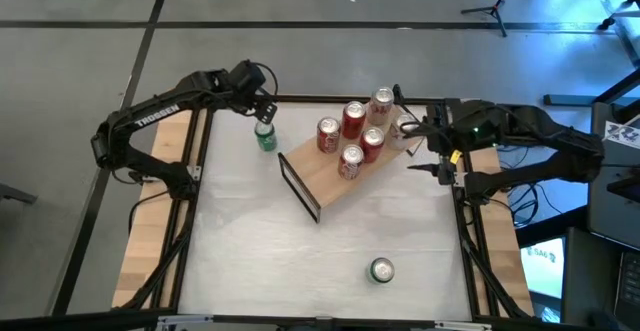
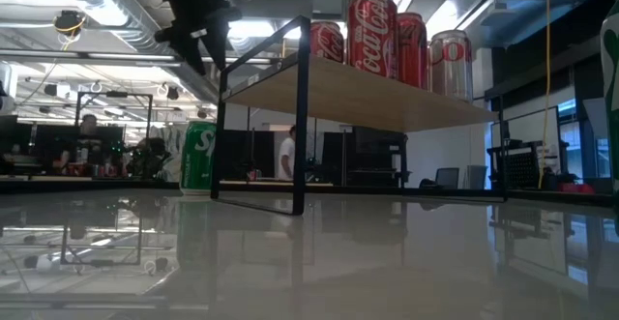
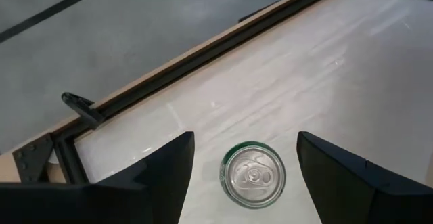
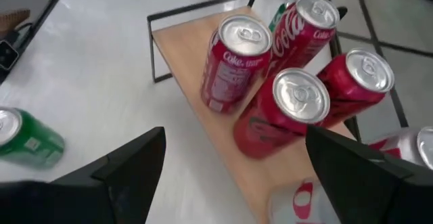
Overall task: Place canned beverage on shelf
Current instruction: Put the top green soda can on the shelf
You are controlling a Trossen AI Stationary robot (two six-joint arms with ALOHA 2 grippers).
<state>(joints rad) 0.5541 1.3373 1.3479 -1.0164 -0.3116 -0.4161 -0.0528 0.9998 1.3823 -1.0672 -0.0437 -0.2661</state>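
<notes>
A green can stands upright on the white table left of the shelf; the low view shows this can beside the shelf's black frame. My left gripper hovers open above it. In the left wrist view the can's silver top lies below the gap of that gripper, untouched. Several red cans stand on the light-wood plank. My right gripper is open at the shelf's right end, with nothing between its fingers. A pale can stands just ahead of it.
A second green can stands alone near the table's front edge, right of centre. The table's black frame rail runs along the far edge behind the left gripper. White tabletop lies open between the shelf and the front edge.
</notes>
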